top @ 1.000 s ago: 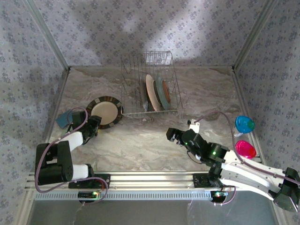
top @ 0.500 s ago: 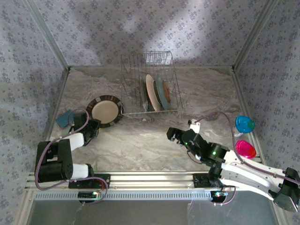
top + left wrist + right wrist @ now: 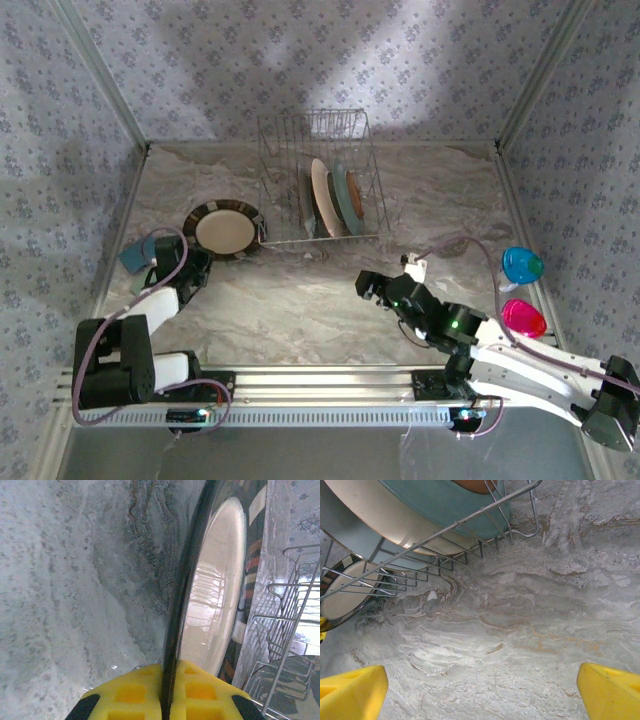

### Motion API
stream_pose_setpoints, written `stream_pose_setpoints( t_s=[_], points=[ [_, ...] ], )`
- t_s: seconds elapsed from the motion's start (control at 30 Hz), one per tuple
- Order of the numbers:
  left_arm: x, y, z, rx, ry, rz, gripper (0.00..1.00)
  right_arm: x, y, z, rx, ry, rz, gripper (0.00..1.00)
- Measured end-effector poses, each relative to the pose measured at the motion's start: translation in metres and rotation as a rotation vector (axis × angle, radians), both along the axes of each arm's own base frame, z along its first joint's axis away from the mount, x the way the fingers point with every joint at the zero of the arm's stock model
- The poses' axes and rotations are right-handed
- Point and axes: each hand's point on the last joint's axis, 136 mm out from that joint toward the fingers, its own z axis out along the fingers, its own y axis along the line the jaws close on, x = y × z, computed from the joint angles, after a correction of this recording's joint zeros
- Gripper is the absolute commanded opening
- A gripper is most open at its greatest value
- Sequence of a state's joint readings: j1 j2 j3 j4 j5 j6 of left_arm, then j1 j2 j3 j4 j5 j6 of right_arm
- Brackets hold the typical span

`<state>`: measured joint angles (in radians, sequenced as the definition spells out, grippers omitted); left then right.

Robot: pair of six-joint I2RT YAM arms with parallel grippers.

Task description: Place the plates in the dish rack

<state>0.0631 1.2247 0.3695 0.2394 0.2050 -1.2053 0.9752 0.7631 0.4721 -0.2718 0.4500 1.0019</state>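
Observation:
The brown-striped plate (image 3: 225,231) with a cream centre lies left of the dish rack (image 3: 320,180). My left gripper (image 3: 197,262) is shut on its near rim. In the left wrist view the dark rim of this plate (image 3: 215,580) runs edge-on between the yellow pads of the left gripper (image 3: 167,682), with the rack's wires (image 3: 295,610) to the right. A cream plate (image 3: 322,197) and a teal plate (image 3: 347,197) stand upright in the rack. My right gripper (image 3: 372,288) is open over bare table, its yellow fingertips (image 3: 350,692) wide apart, facing the rack (image 3: 470,517).
A blue cup (image 3: 521,265) and a pink cup (image 3: 523,318) stand by the right wall. A small blue object (image 3: 137,254) lies by the left wall, close to my left arm. Patterned walls close in the marbled table (image 3: 300,310) on three sides.
My left gripper has closed onto the brown-striped plate's near rim, and the plate has shifted slightly toward the back. The right arm has stayed where it was.

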Motion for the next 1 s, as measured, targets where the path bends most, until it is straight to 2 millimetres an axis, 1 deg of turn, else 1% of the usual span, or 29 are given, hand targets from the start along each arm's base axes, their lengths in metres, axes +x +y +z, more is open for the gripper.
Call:
stream_pose_setpoints(
  t_s=[0.13, 0.3, 0.43, 0.57, 0.77, 0.87, 1.0],
  points=[
    [-0.006, 0.002, 0.004, 0.012, 0.008, 0.009, 0.00, 0.004, -0.002, 0.001, 0.018, 0.019, 0.003, 0.99],
    [-0.015, 0.005, 0.009, 0.033, 0.020, 0.015, 0.00, 0.008, 0.002, 0.005, 0.057, 0.034, 0.046, 0.99],
    [-0.019, 0.006, 0.016, 0.054, 0.029, 0.007, 0.00, 0.013, 0.014, 0.015, 0.095, 0.038, 0.102, 0.99],
    [-0.022, 0.006, 0.018, 0.067, 0.043, -0.001, 0.00, 0.017, 0.029, 0.022, 0.111, 0.048, 0.163, 0.99],
    [-0.022, 0.006, 0.025, 0.079, 0.055, -0.014, 0.00, 0.023, 0.050, 0.031, 0.112, 0.068, 0.223, 0.99],
    [-0.024, 0.006, 0.030, 0.093, 0.064, -0.027, 0.00, 0.025, 0.058, 0.029, 0.116, 0.082, 0.251, 0.99],
    [-0.024, 0.006, 0.041, 0.124, 0.078, -0.059, 0.00, 0.024, 0.065, 0.022, 0.112, 0.105, 0.281, 0.99]
  ],
)
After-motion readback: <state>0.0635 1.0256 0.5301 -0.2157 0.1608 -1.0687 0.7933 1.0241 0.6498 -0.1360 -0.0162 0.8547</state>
